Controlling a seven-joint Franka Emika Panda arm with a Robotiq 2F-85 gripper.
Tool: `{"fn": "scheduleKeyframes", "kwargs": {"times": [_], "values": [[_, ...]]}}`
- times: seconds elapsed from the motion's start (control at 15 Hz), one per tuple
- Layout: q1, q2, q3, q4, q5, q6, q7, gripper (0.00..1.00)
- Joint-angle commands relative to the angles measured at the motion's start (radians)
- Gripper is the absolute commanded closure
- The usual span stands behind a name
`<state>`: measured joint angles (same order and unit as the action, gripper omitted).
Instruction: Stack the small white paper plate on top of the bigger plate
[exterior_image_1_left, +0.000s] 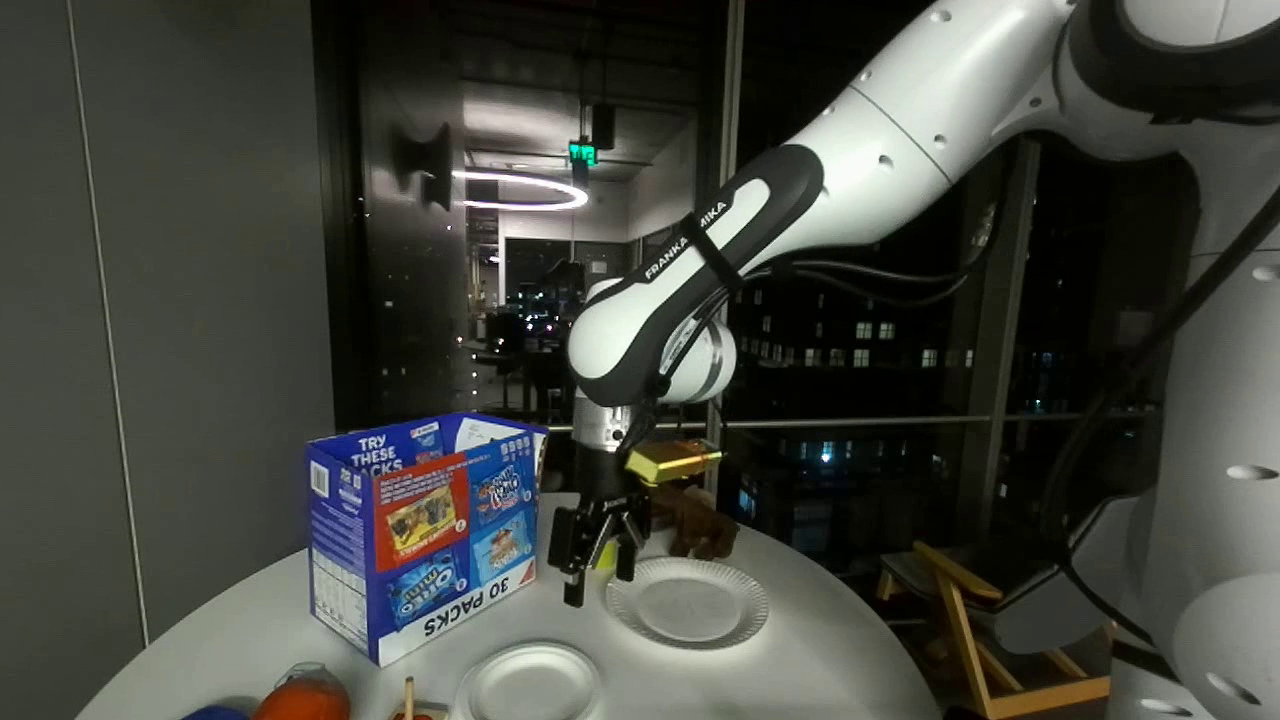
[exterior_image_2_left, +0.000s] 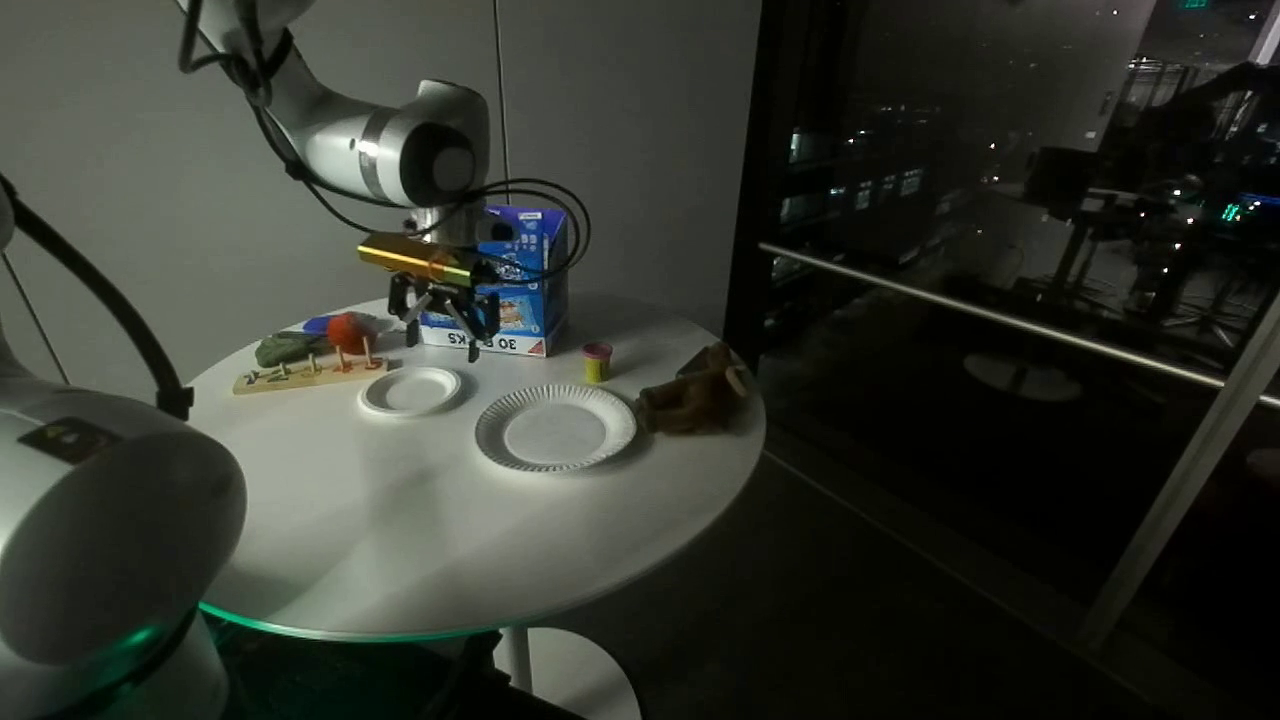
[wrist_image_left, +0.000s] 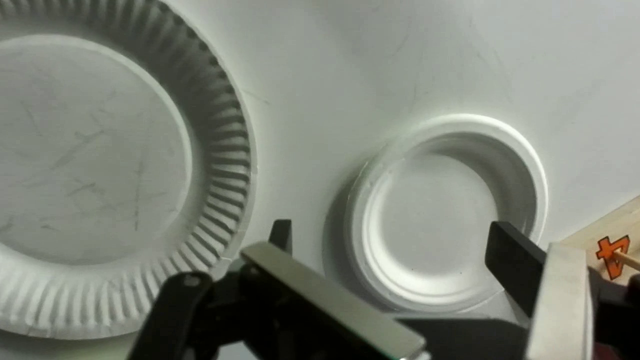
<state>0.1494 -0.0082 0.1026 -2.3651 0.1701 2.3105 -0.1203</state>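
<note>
The small white paper plate lies flat on the table in both exterior views and in the wrist view. The bigger plate, with a broad fluted rim, lies beside it, apart, in both exterior views; the wrist view shows part of it at the left. My gripper points down above the table, open, with nothing between its fingers; it also shows in an exterior view. In the wrist view my fingers are wide apart, one overlapping the small plate's edge, the other between the plates.
A blue snack box stands close behind the gripper. A yellow tub and a brown plush toy are near the bigger plate. A wooden peg board, an orange ball and a green item lie beyond the small plate.
</note>
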Motion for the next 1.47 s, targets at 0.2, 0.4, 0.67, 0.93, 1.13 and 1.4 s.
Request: {"fn": "scheduleKeyframes", "kwargs": {"times": [0.2,0.4,0.67,0.93,1.13,1.4], "values": [[-0.025,0.152,0.008,0.053,0.065,0.108,-0.072,0.00],[-0.033,0.211,0.012,0.071,0.049,0.110,-0.058,0.00],[-0.031,0.278,0.027,0.101,0.051,0.106,-0.051,0.00],[-0.032,0.293,0.032,0.118,0.034,0.080,-0.042,0.33],[-0.031,0.290,0.031,0.120,0.029,0.073,-0.035,0.57],[-0.037,0.283,0.035,0.125,0.039,0.066,-0.042,0.87]]}}
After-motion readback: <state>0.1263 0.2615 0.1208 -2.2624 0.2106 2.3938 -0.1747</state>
